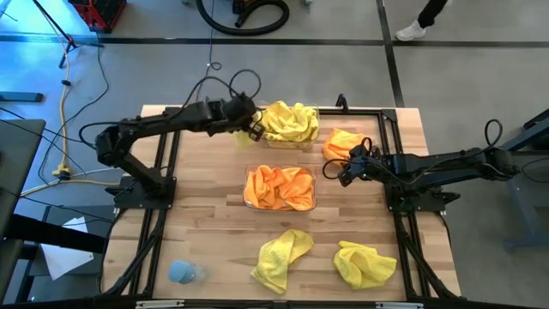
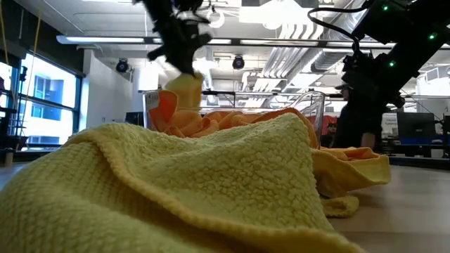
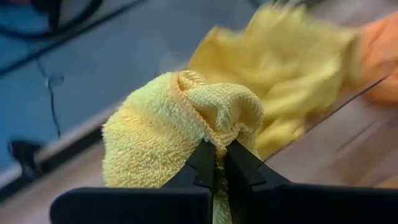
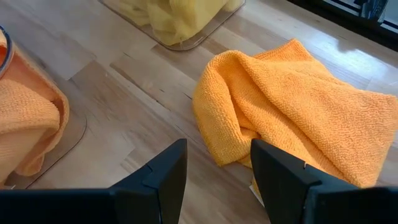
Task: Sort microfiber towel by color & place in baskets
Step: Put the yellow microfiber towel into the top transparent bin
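The left gripper (image 3: 219, 163) is pinching a fold of yellow towel (image 3: 168, 134) tight between its fingers, the cloth bulging above them in a soft wad. It is hanging at the edge of the far basket (image 1: 305, 144), which is holding more yellow cloth. The right gripper (image 4: 217, 165) is hovering with its fingers partly open, just short of a loose orange towel (image 4: 292, 118) lying on the table (image 1: 206, 232) beside that basket. The near basket (image 1: 249, 202) is holding orange towels, and two more yellow ones (image 1: 283, 256) (image 1: 364, 262) are lying at the front.

These cloths are looking light, limp and grippy, not slippery, so they are likely to drape and drag. A raised ridge or bunched fold is giving the best hold; a flat patch would probably slip out from under the fingers.
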`<control>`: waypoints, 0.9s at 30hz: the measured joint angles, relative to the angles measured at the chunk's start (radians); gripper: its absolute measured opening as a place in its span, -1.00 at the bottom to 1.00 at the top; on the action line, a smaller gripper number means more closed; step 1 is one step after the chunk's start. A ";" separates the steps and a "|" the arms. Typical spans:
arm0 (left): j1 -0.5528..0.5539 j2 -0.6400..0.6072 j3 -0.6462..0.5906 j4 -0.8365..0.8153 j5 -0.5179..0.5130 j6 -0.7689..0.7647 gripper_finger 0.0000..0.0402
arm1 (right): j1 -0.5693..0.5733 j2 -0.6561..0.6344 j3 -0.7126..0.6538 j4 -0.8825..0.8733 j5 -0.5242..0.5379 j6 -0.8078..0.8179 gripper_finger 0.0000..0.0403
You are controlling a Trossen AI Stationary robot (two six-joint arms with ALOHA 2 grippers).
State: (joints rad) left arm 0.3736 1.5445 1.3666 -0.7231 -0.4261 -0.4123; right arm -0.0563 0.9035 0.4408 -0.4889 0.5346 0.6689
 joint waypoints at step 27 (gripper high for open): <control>0.096 0.388 0.357 -0.028 0.138 0.055 -1.00 | 0.000 0.000 0.000 0.001 0.015 -0.022 -0.14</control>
State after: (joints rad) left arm 0.4699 1.9329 1.7237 -0.7516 -0.2882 -0.3576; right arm -0.0566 0.9039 0.4412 -0.4881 0.5499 0.6468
